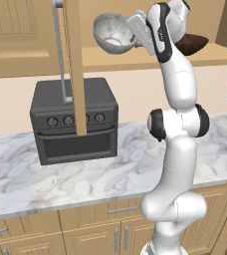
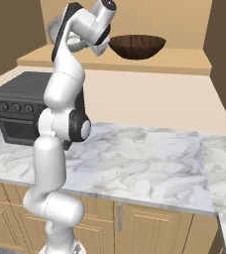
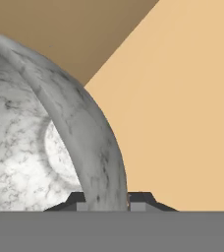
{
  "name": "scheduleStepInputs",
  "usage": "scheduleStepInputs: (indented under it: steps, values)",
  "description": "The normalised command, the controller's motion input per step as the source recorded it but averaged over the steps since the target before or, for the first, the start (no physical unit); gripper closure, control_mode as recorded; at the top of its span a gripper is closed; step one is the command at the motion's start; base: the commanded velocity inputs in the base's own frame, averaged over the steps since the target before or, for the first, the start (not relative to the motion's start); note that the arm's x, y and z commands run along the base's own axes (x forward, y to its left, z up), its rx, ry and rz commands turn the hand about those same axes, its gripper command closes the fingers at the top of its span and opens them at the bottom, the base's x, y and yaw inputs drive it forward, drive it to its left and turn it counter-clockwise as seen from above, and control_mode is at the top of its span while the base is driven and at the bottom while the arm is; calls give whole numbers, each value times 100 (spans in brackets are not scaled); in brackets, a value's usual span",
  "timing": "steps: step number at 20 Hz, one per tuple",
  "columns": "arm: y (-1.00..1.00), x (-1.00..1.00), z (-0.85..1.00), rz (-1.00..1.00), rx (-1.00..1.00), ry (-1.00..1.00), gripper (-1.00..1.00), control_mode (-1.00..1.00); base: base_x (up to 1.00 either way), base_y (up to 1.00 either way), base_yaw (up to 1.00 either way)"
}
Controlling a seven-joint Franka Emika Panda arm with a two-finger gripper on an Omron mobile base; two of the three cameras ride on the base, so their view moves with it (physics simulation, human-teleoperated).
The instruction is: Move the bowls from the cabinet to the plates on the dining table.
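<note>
The two-finger gripper (image 3: 107, 199) is clamped on the rim of the deep, round, grey-white marbled stone bowl (image 3: 45, 147): in the hand view one dark finger tip sits inside the wall and the other outside it, with the rim pinched between them. From the left base view the gripper (image 1: 134, 41) meets the bowl (image 1: 113, 32) at its right edge, and the bowl is tipped so that its hollow faces the camera, held up in the open light tan wooden wall cabinet (image 1: 135, 57) (whether its base touches the shelf cannot be told).

Just to the right on the same shelf sits the wider, shallower bowl of dark brown grained wood (image 2: 137, 45), upright and apart from the stone one. Below, a black countertop oven (image 1: 74, 119) stands on the white-grey veined marble counter (image 1: 135, 169), and the cabinet's door (image 1: 75, 64) with its long silver bar handle (image 1: 60, 50) hangs open in front of the oven.

The stone bowl is likely heavy, rigid and smooth, and would chip if dropped. A pinch on one side of the rim leaves the weight hanging off-centre, so it may swing or slip; a firm hold and slow carrying seem wise. The wooden bowl should be lighter and less slippery, and its thin rim looks the natural place to grasp.
</note>
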Motion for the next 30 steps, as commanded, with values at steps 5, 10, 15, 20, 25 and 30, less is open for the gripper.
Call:
scheduleStepInputs:
  steps: [5, 10, 15, 20, 25, 30]
  values:
    - [0, -7, 1, 2, -8, -7, 100, -100, 0, 0, 0]
    - [-3, -25, 6, 2, -5, -7, 100, -100, 0, 0, 0]
    - [-15, -48, -3, 1, -1, -10, 100, -100, 0, 0, 0]
    - [-20, -62, -16, 0, 0, -9, 100, -100, 0, 0, 0]
    - [-18, -62, -7, 0, 2, -4, 100, -100, 0, 0, 0]
    - [-17, -62, -3, 0, 2, -3, 100, -100, 0, 0, 0]
